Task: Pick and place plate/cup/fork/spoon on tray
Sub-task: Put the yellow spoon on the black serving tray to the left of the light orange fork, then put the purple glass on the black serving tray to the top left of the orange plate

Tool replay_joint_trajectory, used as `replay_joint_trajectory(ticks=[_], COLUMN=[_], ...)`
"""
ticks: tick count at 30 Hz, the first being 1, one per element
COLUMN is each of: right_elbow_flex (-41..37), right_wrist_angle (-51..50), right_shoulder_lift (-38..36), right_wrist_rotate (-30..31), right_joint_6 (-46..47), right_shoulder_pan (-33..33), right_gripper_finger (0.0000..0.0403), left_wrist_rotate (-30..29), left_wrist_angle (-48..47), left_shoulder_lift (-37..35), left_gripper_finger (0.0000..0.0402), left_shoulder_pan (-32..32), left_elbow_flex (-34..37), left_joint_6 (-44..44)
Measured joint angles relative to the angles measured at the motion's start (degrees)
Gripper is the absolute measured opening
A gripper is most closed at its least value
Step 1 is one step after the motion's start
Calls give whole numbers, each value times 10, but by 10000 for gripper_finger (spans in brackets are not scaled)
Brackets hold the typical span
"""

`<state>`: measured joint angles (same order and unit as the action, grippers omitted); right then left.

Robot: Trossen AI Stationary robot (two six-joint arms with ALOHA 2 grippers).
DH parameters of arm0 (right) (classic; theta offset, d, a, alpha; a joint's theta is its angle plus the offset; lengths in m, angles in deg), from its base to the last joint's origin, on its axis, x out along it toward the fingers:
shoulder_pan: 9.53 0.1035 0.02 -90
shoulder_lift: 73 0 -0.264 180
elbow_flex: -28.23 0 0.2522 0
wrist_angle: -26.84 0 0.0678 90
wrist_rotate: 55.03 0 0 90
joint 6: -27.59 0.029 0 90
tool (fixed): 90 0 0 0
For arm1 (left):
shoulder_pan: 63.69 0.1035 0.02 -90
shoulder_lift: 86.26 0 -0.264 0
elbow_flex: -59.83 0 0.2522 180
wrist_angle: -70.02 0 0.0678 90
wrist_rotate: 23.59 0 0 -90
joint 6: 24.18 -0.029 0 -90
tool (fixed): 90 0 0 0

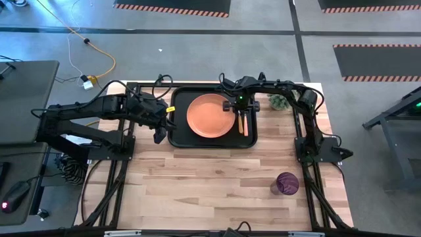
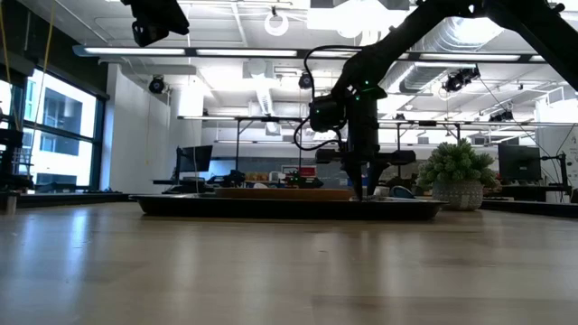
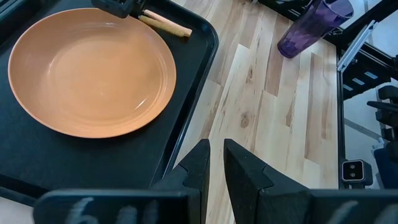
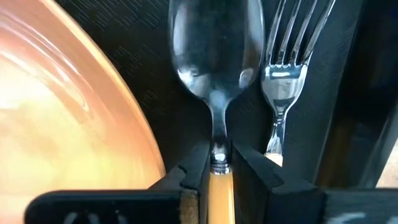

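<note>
Count as we see it: one round flat orange plate (image 1: pixel 210 116), one silver spoon w/ tan handle (image 4: pixel 214 93), one silver-tined fork w/ tan handle (image 4: pixel 287 74), all on one black rectangular tray (image 1: pixel 181 135); one dark purple shiny cup (image 1: pixel 287 184) stands well apart on the wooden table (image 1: pixel 217 178). Right gripper (image 4: pixel 219 163) reaches down over the tray, fingers straddling the spoon's neck; whether they're clamped or loosened we can't tell. Left gripper (image 3: pixel 216 163) hovers by the tray's edge, fingers nearly together, holding nothing.
</note>
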<state>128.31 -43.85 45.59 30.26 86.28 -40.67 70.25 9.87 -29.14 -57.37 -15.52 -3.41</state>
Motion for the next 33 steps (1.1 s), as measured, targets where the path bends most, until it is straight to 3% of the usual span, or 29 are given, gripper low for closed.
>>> replay_joint_trajectory(ticks=[17, 33], right_elbow_flex=[7, 204], right_wrist_angle=[-16, -244], right_shoulder_lift=[0, -1], right_wrist_rotate=[2, 88], right_joint_6=[7, -78], right_shoulder_pan=[0, 22], right_gripper_finger=[59, 59], left_wrist_rotate=[0, 0], left_wrist_angle=[0, 0], left_shoulder_lift=[0, 0], left_gripper_finger=[37, 37], left_shoulder_pan=[0, 0], left_elbow_flex=[0, 0], left_joint_6=[1, 0])
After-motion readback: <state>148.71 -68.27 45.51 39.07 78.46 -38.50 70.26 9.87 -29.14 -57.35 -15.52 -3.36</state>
